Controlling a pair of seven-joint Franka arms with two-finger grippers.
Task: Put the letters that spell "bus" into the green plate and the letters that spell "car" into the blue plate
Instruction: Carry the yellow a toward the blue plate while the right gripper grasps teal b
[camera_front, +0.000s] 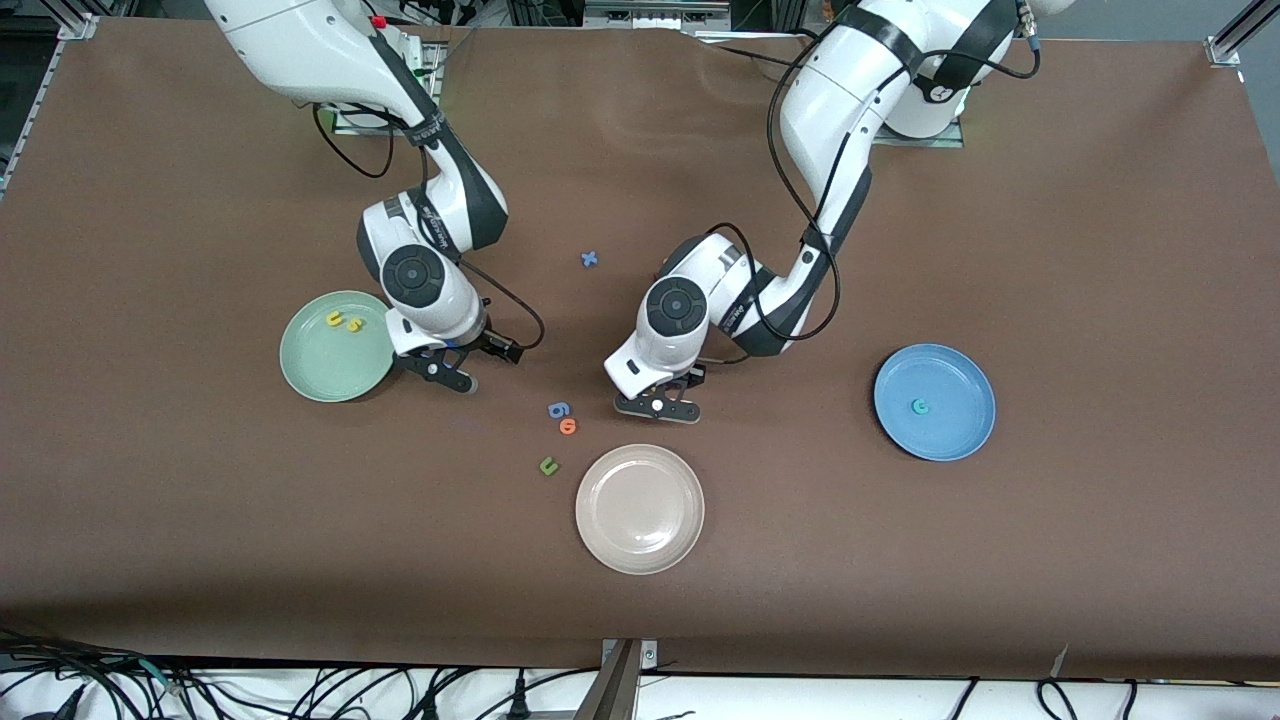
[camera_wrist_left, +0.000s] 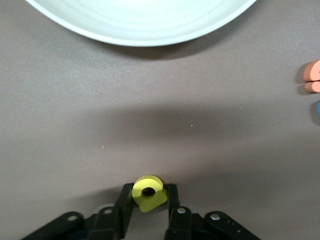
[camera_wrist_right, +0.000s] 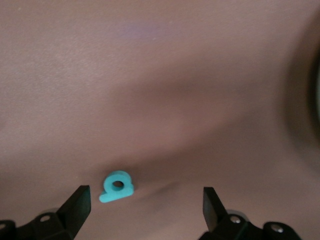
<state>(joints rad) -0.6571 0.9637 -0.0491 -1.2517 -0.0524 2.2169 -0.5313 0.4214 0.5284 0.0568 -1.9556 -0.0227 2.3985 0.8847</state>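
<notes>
On the brown worktop (camera_front: 1100, 250), toward the right arm's end, the green plate (camera_front: 310, 375) holds the yellow "u" (camera_front: 335, 319) and yellow "s" (camera_front: 354, 325). Just beside that plate the right end effector (camera_front: 447, 372) hangs low with its fingers (camera_wrist_right: 77, 204) spread wide; the teal "b" (camera_wrist_right: 117, 187) lies on the worktop between them, untouched.

Near the middle lie a blue "x" (camera_front: 590, 259) and, nearer the camera, a blue "6" (camera_front: 558, 410), an orange letter (camera_front: 568, 426) touching it, and an olive "u" (camera_front: 548, 465). The cream plate (camera_front: 640, 508) sits just past them, nearest the camera.

The left end effector (camera_front: 660, 403) is low, farther from the camera than the cream plate, its fingers (camera_wrist_left: 125, 200) narrowed onto the yellow "a" (camera_wrist_left: 148, 192).

Toward the left arm's end, the blue plate (camera_front: 950, 425) carries the teal "c" (camera_front: 919, 406).
</notes>
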